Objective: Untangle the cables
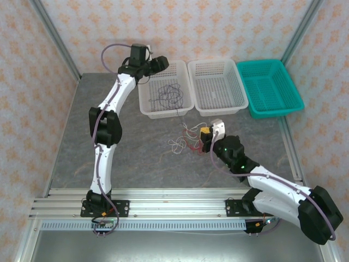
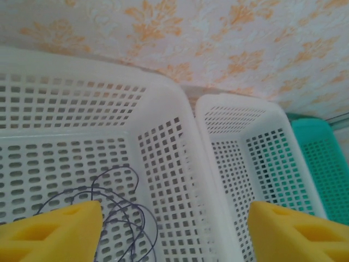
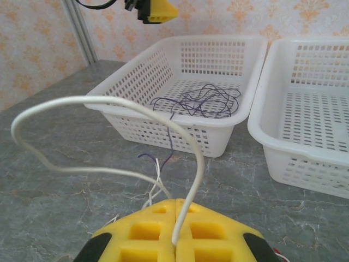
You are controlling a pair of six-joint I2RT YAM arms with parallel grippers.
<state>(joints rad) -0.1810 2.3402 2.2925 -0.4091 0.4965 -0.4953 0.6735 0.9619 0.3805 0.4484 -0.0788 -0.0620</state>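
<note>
A dark purple-black cable [image 1: 168, 94] lies loosely coiled inside the left white basket [image 1: 146, 103]. My left gripper [image 1: 159, 64] hovers over that basket's far end, open, with its yellow fingers [image 2: 52, 232] wide apart and nothing between them; the dark cable [image 2: 117, 207] lies below them. On the table in front of the baskets, white and red cables [image 1: 184, 141] form a small tangle. My right gripper [image 1: 206, 136] is raised above that tangle, shut on the white cable [image 3: 109, 101], which loops up from between the fingers [image 3: 147, 229]. A tail of the dark cable [image 3: 170, 139] hangs over the basket's front wall.
A second white basket [image 1: 221, 112] stands to the right of the first, and a teal basket [image 1: 262, 63] beyond it, both without cables. Metal frame posts and patterned walls close in the table at the back and sides.
</note>
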